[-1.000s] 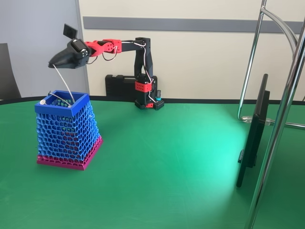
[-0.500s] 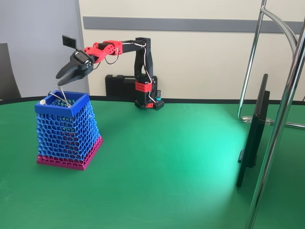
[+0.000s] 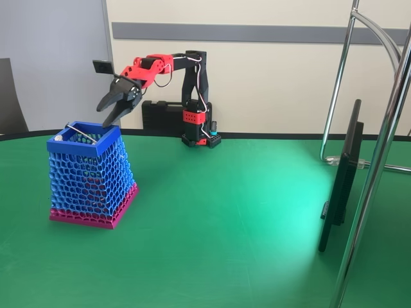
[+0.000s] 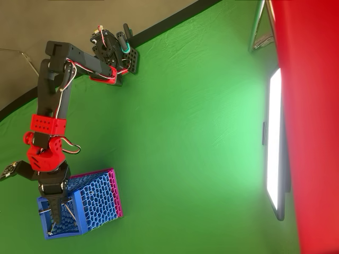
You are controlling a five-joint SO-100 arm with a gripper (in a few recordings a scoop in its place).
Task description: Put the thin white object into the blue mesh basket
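The blue mesh basket (image 3: pixel 90 179) with its pink base band stands on the green table at the left; from overhead I see its rim (image 4: pixel 79 209) and mesh side. My gripper (image 3: pixel 107 117) hangs just above the basket's back right corner, open, with nothing between its fingers. In the overhead view the gripper (image 4: pixel 53 210) points down over the basket's opening. The thin white object is hidden from me. A grey metallic rod (image 3: pixel 79 132) with a round end leans across the basket's mouth.
The arm's base (image 3: pixel 196 131) stands at the table's far edge with a black case (image 3: pixel 160 114) behind it. A dark monitor (image 3: pixel 340 186) and a chrome stand (image 3: pixel 379 160) are at the right. Open green table lies between basket and monitor.
The gripper held the thin white strip above the basket, then opened. The strip dropped out of sight into the basket, and the gripper drew back to the right.
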